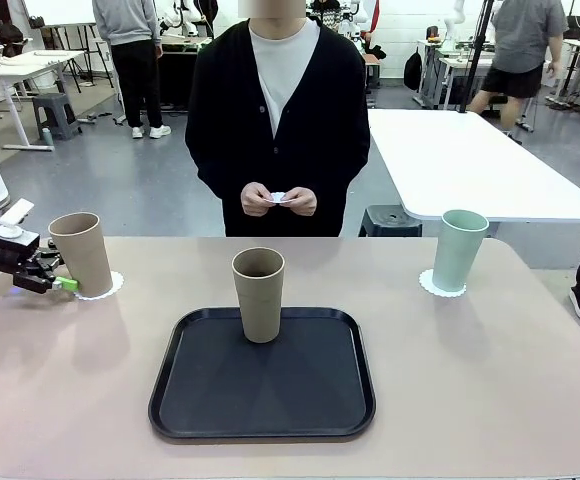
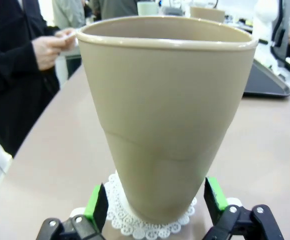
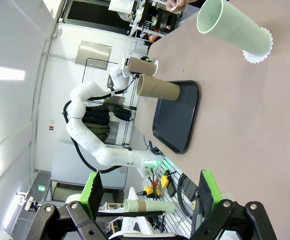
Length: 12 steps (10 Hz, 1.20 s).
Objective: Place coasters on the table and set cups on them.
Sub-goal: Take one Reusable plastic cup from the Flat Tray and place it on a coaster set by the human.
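Observation:
A beige-brown cup (image 1: 80, 253) (image 2: 165, 110) stands upright on a white scalloped coaster (image 1: 103, 288) (image 2: 150, 225) at the table's left. My left gripper (image 1: 55, 283) (image 2: 155, 200) is open, its green pads (image 2: 98, 204) either side of that cup's base with small gaps. A second beige-brown cup (image 1: 259, 294) (image 3: 157, 87) stands on the black tray (image 1: 200, 400). The mint green cup (image 1: 459, 250) (image 3: 232, 27) stands on a coaster (image 1: 436, 287) (image 3: 259, 50) at the right. My right gripper (image 3: 150, 200) is open and holds nothing, well back from the mint cup.
A person stands at the far side and holds a small white coaster (image 1: 278, 197) in both hands above the table's far edge. The beige tabletop (image 1: 490, 390) is bare either side of the tray. A white table (image 1: 470, 160) stands behind on the right.

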{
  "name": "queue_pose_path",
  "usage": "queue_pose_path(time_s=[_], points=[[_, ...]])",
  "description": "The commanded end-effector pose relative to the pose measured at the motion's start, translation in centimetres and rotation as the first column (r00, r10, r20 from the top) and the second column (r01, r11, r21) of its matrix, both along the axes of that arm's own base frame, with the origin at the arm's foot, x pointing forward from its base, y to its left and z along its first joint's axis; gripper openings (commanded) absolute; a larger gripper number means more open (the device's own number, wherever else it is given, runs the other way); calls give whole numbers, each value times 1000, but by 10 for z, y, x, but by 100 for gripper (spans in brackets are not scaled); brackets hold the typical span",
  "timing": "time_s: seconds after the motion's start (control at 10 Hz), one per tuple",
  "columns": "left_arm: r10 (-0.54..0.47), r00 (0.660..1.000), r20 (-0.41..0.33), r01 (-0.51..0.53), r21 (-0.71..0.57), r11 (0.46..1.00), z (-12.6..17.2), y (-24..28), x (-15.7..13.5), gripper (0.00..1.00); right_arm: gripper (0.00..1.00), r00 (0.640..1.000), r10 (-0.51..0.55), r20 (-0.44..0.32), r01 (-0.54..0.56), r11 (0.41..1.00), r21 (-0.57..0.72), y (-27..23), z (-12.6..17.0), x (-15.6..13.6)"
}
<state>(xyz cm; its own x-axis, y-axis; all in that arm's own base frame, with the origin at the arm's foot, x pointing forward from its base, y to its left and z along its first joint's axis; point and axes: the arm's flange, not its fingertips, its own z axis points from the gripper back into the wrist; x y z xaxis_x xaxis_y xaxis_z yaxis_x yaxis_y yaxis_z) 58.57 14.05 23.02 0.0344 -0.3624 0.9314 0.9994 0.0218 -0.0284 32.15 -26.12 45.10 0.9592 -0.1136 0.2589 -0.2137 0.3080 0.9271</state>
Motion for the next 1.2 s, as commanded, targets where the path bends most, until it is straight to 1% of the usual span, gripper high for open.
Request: queue_pose_path(time_s=[0.0, 0.4, 0.6, 0.7, 0.8, 0.9, 1.0, 1.1], points=[[-5, 1000, 24, 4, 63, 998, 16, 4, -7, 100, 100, 1000, -16, -8, 16, 1000, 6, 0, 3, 3], [15, 999, 49, -23, 172, 985, 40, 26, -13, 100, 100, 1000, -16, -8, 16, 1000, 6, 0, 3, 3], [34, 997, 74, -51, 230, 972, 59, 33, -17, 100, 100, 1000, -16, -8, 16, 1000, 6, 0, 3, 3], [112, 992, 55, -125, 398, 909, 93, 31, -29, 100, 100, 1000, -16, -8, 16, 1000, 6, 0, 3, 3], [163, 985, 48, -166, 490, 856, 120, 26, -40, 100, 100, 1000, -16, -8, 16, 1000, 6, 0, 3, 3], [233, 969, 84, -240, 557, 795, 167, 13, -57, 100, 100, 1000, -16, -8, 16, 1000, 6, 0, 3, 3], [305, 945, 117, -309, 618, 723, 200, 1, -71, 100, 100, 1000, -16, -8, 16, 1000, 6, 0, 3, 3], [364, 925, 112, -344, 657, 670, 231, -9, -83, 100, 100, 1000, -16, -8, 16, 1000, 6, 0, 3, 3]])
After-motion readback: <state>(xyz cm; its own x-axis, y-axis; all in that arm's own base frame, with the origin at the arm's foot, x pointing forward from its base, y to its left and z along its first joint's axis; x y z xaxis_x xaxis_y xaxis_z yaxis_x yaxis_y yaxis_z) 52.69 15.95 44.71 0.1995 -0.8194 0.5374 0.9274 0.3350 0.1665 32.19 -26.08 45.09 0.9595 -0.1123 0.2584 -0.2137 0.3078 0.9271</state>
